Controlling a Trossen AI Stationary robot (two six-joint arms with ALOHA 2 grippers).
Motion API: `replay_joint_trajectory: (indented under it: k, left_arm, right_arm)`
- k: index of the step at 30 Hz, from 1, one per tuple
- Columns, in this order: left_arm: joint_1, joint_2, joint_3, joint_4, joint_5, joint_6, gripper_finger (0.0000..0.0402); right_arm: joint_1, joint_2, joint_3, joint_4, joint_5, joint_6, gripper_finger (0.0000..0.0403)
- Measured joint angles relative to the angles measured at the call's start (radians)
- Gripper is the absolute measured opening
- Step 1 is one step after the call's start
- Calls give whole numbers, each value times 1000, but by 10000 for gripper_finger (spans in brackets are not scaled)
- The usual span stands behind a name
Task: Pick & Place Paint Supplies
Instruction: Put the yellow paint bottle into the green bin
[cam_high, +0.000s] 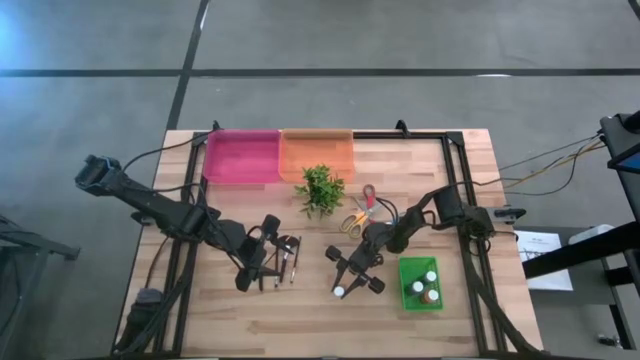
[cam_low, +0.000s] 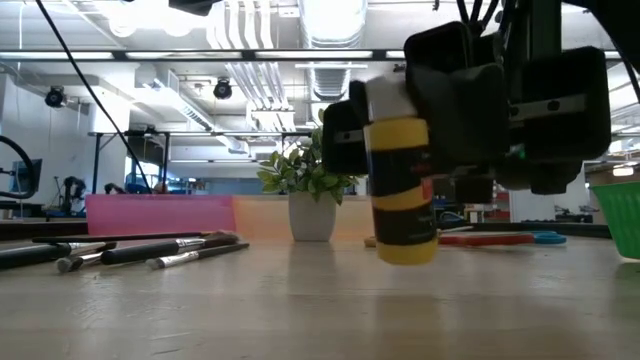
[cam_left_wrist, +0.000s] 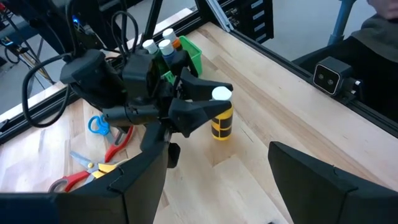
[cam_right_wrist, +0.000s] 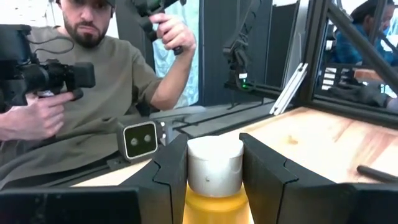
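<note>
My right gripper is shut on a yellow paint bottle with dark bands and a white cap, just left of the green bin near the table's middle. The bottle stands upright. Whether its base touches the wood, I cannot tell. My left gripper hovers open at the left, its fingers wide apart, next to several dark-handled brushes lying flat on the table. The low view shows the same brushes. The green bin holds capped bottles. My right gripper pinches the bottle between its two fingers at the white cap and the yellow shoulder just below it. The fingers come slanting from the table's far right side. The bottle stays upright below them.
A pink tray and an orange tray sit at the far edge. A potted green plant and scissors stand behind the grippers. Bare wood lies along the near edge. A person with handheld devices sits at the table's near side.
</note>
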Motion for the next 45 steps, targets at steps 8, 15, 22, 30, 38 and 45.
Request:
replay_joint_trajectory:
  k: [8,15,22,30,38,45]
  left_arm:
    - [0,0,0,0,0,-2,287]
    - [0,0,0,-2,0,-2,287]
    - [0,0,-1,-4,0,-2,287]
    - [0,0,-1,-6,0,-2,287]
    - [0,0,-1,-7,0,-2,287]
    - [0,0,-1,-7,0,-2,287]
  right_arm:
    - [-6,9,-2,-1,12,-3,111]
    - [-20,31,5,4,19,29,111]
    - [-19,31,6,-1,75,56,134]
    - [-21,32,5,-26,126,86,226]
    - [-22,31,5,-26,125,105,231]
    - [-23,30,5,-26,125,106,232]
